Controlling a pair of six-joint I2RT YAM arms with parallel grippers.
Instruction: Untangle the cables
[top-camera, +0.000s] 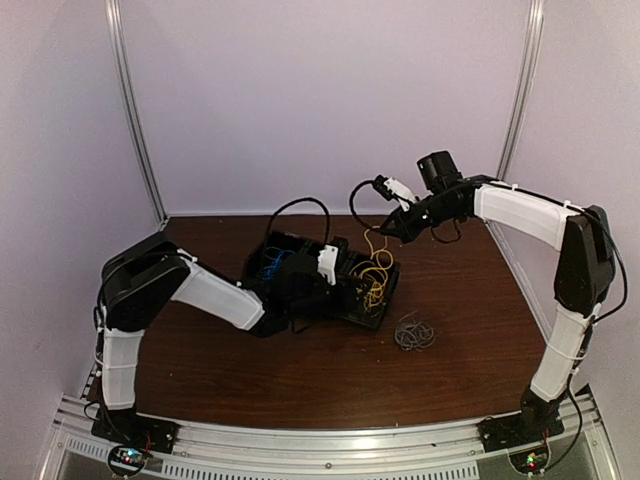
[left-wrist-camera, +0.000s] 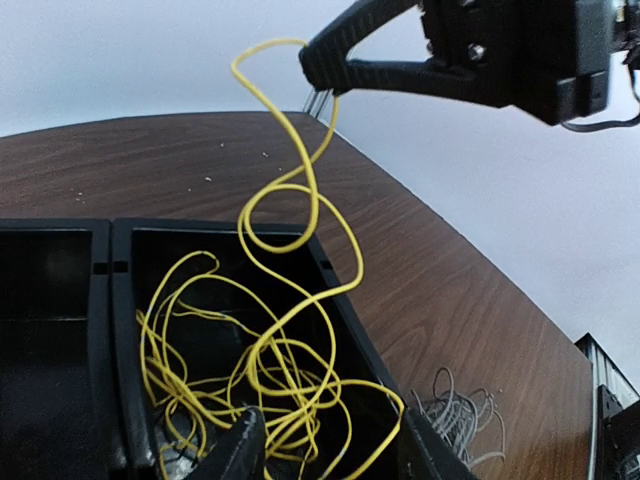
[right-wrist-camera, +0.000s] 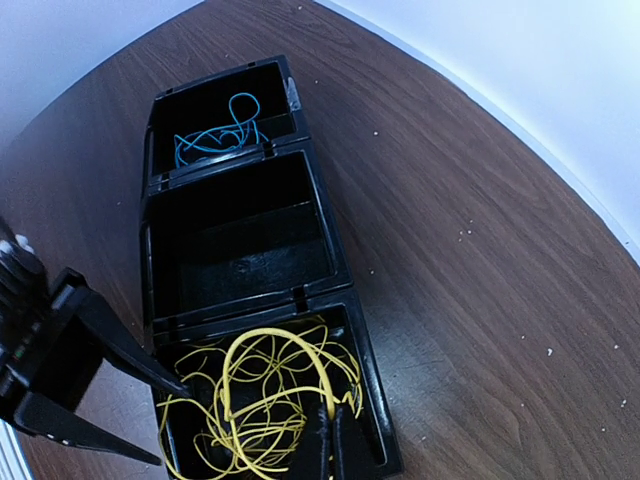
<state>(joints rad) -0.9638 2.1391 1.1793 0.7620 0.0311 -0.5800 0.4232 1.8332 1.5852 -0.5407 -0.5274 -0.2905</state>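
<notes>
Dark wooden table (top-camera: 460, 330) bore a black tray (right-wrist-camera: 322, 215). Raised above it, the right gripper (top-camera: 384, 229) was clenched on a strand of the yellow cable (left-wrist-camera: 285, 375), tangled in one end compartment, where the left gripper (right-wrist-camera: 168, 422) sat with fingers spread. The blue cable (right-wrist-camera: 215, 130) lay in the opposite end, the grey cable (top-camera: 414, 334) beside the tray

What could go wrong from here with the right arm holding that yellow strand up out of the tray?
1. The right gripper is shut on one strand of the yellow cable, whose rest lies tangled in the tray; pulling higher may tighten knots or drag the tray.
2. The left gripper sits open in that bundle, holding nothing down; loops could snag its fingers.
3. The thin strand might slip from the pinch.
</notes>
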